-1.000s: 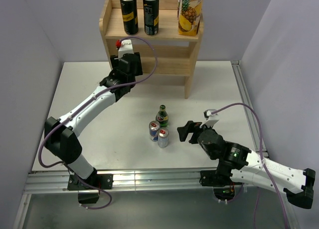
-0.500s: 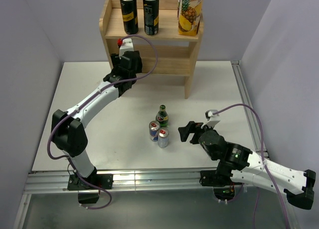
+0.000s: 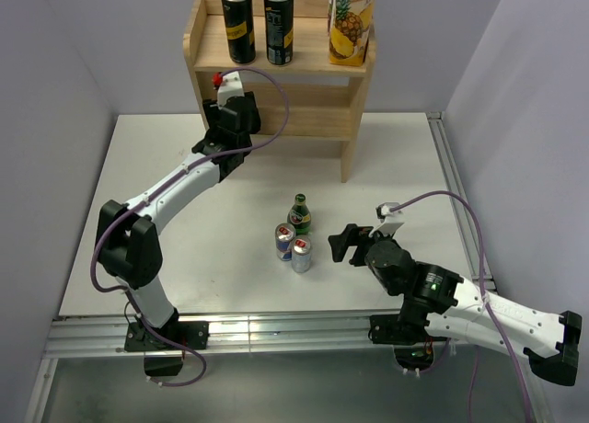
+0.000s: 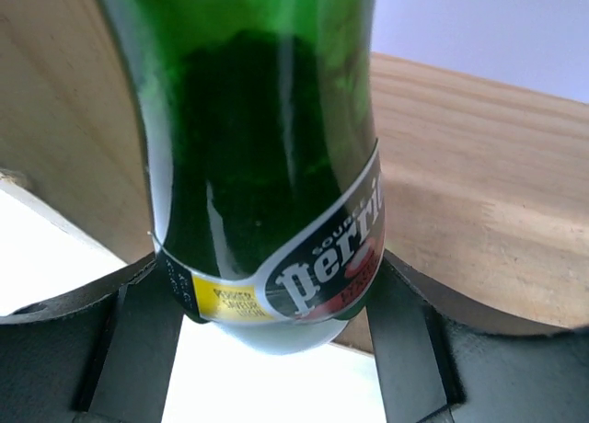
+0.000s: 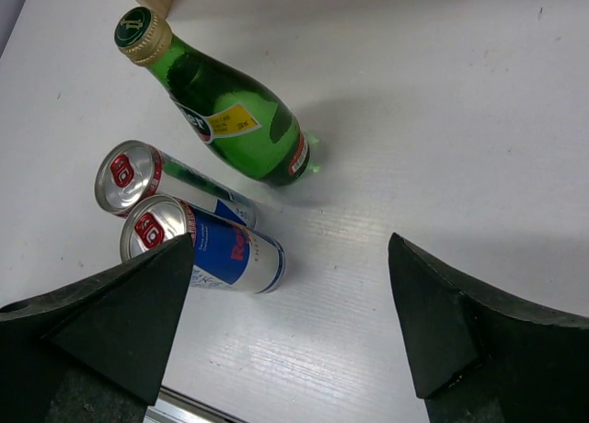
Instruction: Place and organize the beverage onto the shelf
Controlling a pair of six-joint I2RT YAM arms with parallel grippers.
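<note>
My left gripper (image 3: 230, 106) is shut on a green glass bottle (image 4: 267, 147), its fingers (image 4: 405, 340) on either side of the base. It holds the bottle at the left front of the wooden shelf (image 3: 317, 97), by the lower tier; the shelf's wood (image 4: 497, 184) is right behind it. The gripper hides the bottle in the top view. Two black cans (image 3: 238, 23) (image 3: 279, 23) stand on the top tier. A second green bottle (image 3: 299, 214) (image 5: 230, 120) and two blue-and-silver cans (image 3: 284, 241) (image 3: 301, 254) stand mid-table. My right gripper (image 3: 339, 244) (image 5: 290, 248) is open and empty, just right of them.
A pineapple juice carton (image 3: 352, 18) stands at the right end of the shelf's top tier. The white table (image 3: 396, 165) has a metal rail along its right edge (image 3: 453, 193) and front edge. Purple walls close in on both sides.
My left arm has pushed the bottle a little farther toward the shelf, and its elbow has shifted. The right arm has barely moved.
</note>
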